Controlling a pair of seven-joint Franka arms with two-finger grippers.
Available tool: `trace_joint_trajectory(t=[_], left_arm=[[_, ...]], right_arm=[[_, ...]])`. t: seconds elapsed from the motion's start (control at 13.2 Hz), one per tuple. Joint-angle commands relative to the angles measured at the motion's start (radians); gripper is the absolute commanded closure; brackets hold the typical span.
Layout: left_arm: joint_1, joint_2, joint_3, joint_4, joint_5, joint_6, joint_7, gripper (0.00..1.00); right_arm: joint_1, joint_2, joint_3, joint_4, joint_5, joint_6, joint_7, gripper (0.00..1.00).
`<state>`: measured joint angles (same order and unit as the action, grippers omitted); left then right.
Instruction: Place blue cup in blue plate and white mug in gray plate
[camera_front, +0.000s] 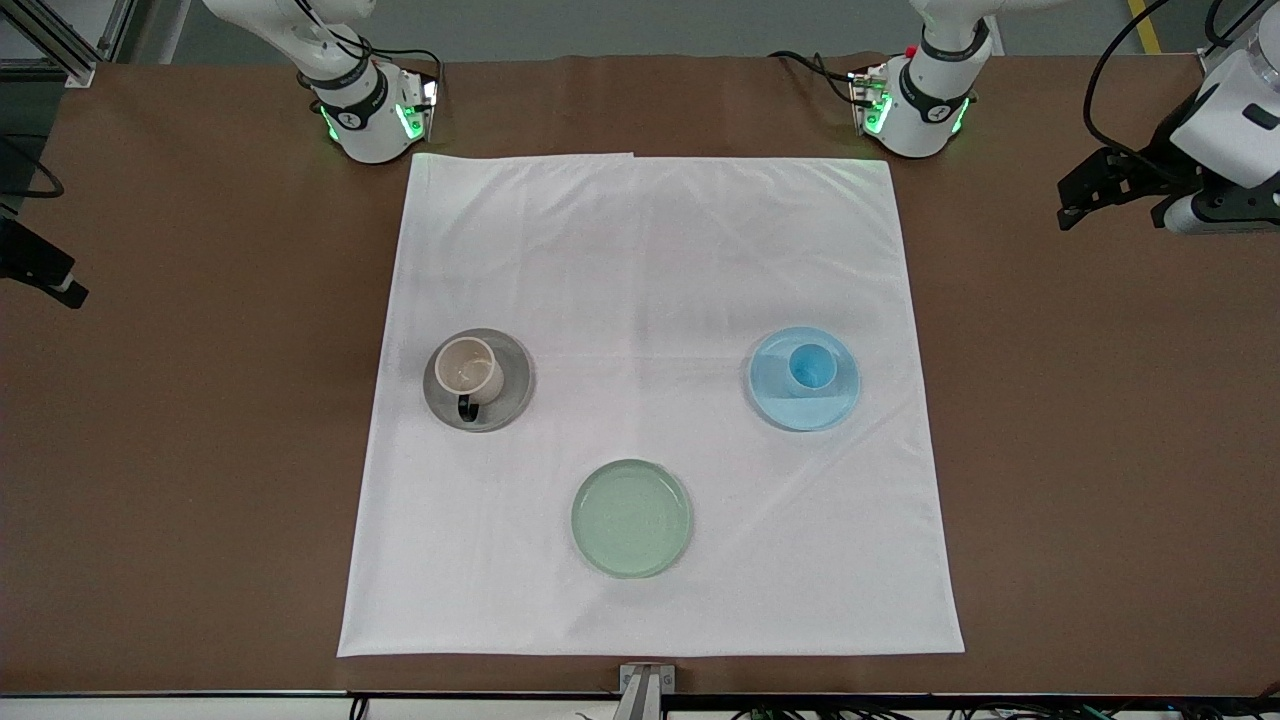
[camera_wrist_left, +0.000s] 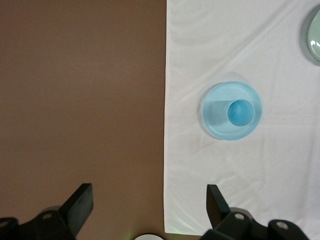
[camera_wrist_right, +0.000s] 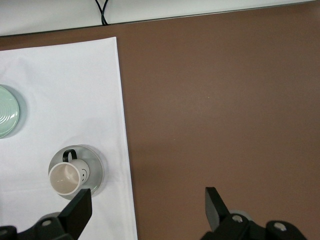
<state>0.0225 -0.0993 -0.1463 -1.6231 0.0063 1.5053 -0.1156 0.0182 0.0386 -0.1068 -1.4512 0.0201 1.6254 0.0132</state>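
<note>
The blue cup (camera_front: 811, 366) stands upright in the blue plate (camera_front: 776, 399), toward the left arm's end of the cloth; both also show in the left wrist view, cup (camera_wrist_left: 241, 112) in plate (camera_wrist_left: 214, 114). The white mug (camera_front: 468, 369) stands upright in the gray plate (camera_front: 516, 385), its dark handle toward the front camera; the right wrist view shows mug (camera_wrist_right: 66, 178) and plate (camera_wrist_right: 96, 168). My left gripper (camera_wrist_left: 149, 195) is open and empty over bare table beside the cloth (camera_front: 1085, 195). My right gripper (camera_wrist_right: 146, 197) is open and empty over the table at the other end (camera_front: 55, 280).
A pale green plate (camera_front: 631, 518) lies empty on the white cloth (camera_front: 650, 250), nearer to the front camera than the other two plates. Brown table (camera_front: 200, 400) surrounds the cloth. Both arm bases stand along the edge farthest from the front camera.
</note>
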Motion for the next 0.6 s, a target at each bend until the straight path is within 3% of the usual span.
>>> trace_joint_trajectory(t=[0.0,0.53], left_arm=[[0.002,0.007,0.001,0.022,-0.006,-0.002,-0.012,0.0],[0.002,0.013,0.001,0.025,-0.006,-0.002,-0.013,0.0]], right_arm=[[-0.012,0.007,0.009,0.015,-0.009,-0.012,0.001,0.0],[-0.011,0.006,0.009,0.015,-0.008,-0.012,0.002,0.0]])
